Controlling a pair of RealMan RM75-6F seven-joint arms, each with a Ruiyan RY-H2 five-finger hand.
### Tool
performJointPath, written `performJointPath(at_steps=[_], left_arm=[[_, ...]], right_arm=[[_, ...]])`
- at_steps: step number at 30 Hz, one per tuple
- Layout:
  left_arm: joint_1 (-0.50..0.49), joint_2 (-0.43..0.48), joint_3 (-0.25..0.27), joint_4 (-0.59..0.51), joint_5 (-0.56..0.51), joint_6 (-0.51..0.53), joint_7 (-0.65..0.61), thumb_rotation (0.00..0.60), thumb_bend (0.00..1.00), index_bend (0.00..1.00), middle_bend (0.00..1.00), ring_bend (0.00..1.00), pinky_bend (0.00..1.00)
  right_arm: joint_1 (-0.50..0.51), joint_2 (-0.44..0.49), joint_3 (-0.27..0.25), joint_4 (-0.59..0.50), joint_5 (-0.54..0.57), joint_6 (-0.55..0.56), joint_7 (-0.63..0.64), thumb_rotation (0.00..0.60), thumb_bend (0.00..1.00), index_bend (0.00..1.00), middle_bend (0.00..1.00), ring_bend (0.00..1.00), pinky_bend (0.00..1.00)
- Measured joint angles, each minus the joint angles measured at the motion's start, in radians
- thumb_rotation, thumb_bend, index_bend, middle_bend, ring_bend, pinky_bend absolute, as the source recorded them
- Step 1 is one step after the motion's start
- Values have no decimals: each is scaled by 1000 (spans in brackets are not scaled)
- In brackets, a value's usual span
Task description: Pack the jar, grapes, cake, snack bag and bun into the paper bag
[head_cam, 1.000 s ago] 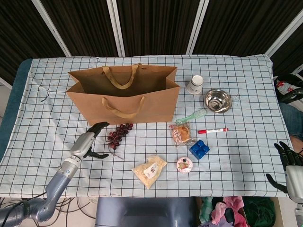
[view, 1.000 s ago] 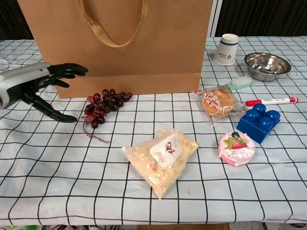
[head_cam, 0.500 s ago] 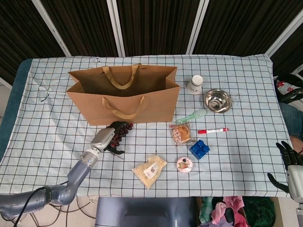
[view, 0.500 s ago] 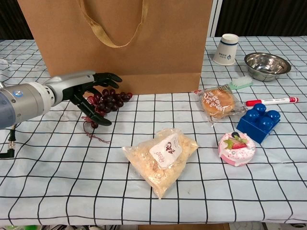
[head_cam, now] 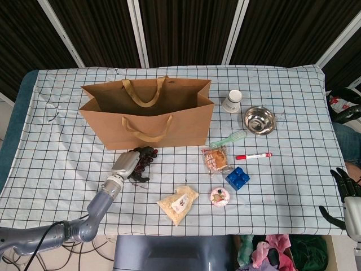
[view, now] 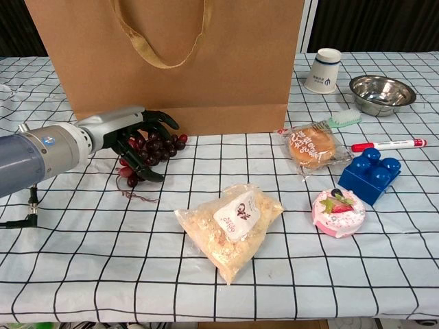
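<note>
Since the earlier frames the left hand (view: 134, 140) has travelled from open table onto the grapes (view: 154, 149) and now lies over the bunch, dark fingers curled round it, though whether it truly grips or only cups the fruit I cannot tell. It likely comes in low from the side because the bunch sits just in front of the paper bag (head_cam: 148, 113), whose open mouth is close above for the drop. Snack bag (view: 230, 225), bun (view: 312, 147) and cake (view: 338, 212) wait untouched on the checked cloth, spread out so each can be taken singly. No jar is evident in either view; it may already be inside the bag. At the head view's lower right edge, the right hand (head_cam: 345, 199) is partly cut off, fingers apart and holding nothing
</note>
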Motion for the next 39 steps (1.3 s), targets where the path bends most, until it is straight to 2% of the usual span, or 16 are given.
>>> performJointPath(at_steps=[3, 9, 20, 23, 28, 32, 36, 39], left_arm=[[10, 11, 2, -11, 13, 12, -9, 600, 267, 240, 336, 241, 396], [13, 22, 1, -20, 14, 25, -2, 600, 270, 266, 366, 264, 416], [17, 37, 33, -48, 24, 45, 62, 600, 289, 289, 394, 277, 427], [20, 41, 44, -60, 37, 67, 87, 600, 294, 309, 426, 318, 480], [27, 28, 63, -49, 58, 123, 157, 600, 378, 384, 532, 438, 599], [29, 18, 79, -32, 48, 138, 231, 600, 400, 424, 571, 468, 623], [28, 17, 79, -32, 30, 141, 259, 600, 470, 479, 648, 543, 707], [28, 22, 75, -41, 42, 146, 257, 600, 566, 560, 728, 624, 796]], right_arm=[[1, -1, -1, 2, 3, -5, 1, 600, 190, 83, 68, 156, 244], [3, -1, -2, -3, 5, -11, -2, 600, 191, 83, 68, 160, 244], [3, 2, -3, -13, 10, -18, -4, 600, 192, 83, 68, 161, 244], [4, 5, -4, -16, 10, -21, -2, 600, 192, 83, 68, 162, 245], [5, 9, -7, -20, 4, -25, 5, 600, 193, 84, 68, 163, 256], [5, 11, -8, -23, 2, -23, 10, 600, 192, 84, 68, 162, 257], [3, 13, -5, -23, 7, -21, 15, 600, 193, 84, 68, 163, 260], [3, 14, -5, -23, 5, -20, 20, 600, 193, 84, 68, 163, 267]])
